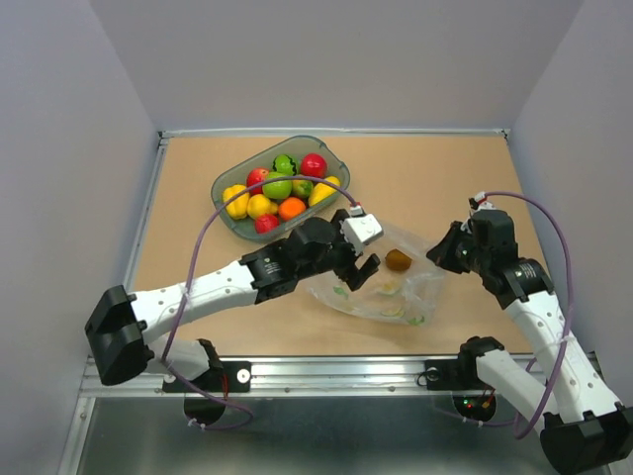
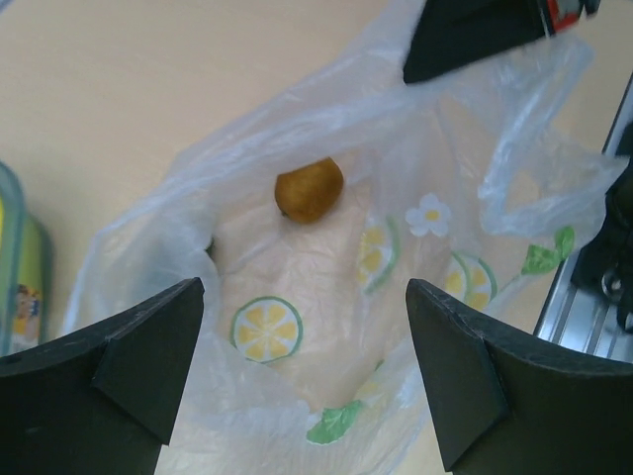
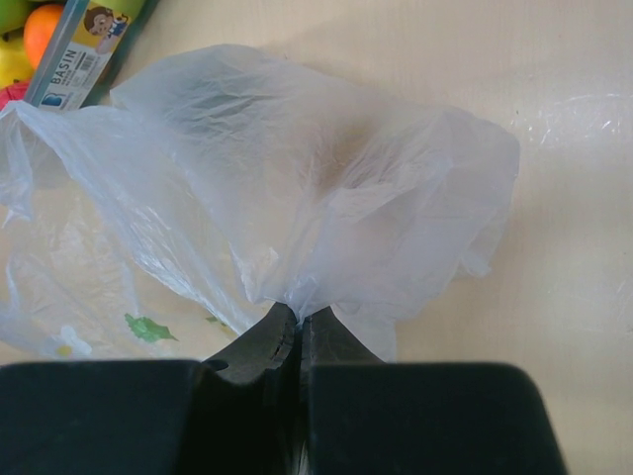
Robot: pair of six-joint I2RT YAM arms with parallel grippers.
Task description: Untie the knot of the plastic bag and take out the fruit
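Note:
The plastic bag (image 1: pixel 394 294) lies crumpled on the table between the two arms, printed with lemon slices and green leaves (image 2: pixel 265 329). A brown kiwi (image 2: pixel 309 189) rests inside its spread mouth, toward the far edge (image 1: pixel 399 260). My left gripper (image 2: pixel 305 297) hovers over the bag's opening, open wide, with nothing between its fingers (image 1: pixel 361 267). My right gripper (image 3: pixel 299 317) is shut on a bunched fold of the bag (image 3: pixel 316 168) at its right side (image 1: pixel 437 253). The kiwi shows only as a brownish shade through the plastic in the right wrist view.
A grey-green translucent tray (image 1: pixel 224 186) at the back left holds several toy fruits, red, yellow, green and orange. Its labelled corner (image 3: pixel 69 49) shows in the right wrist view. The metal rail (image 2: pixel 584 307) of the table's near edge lies in front of the bag.

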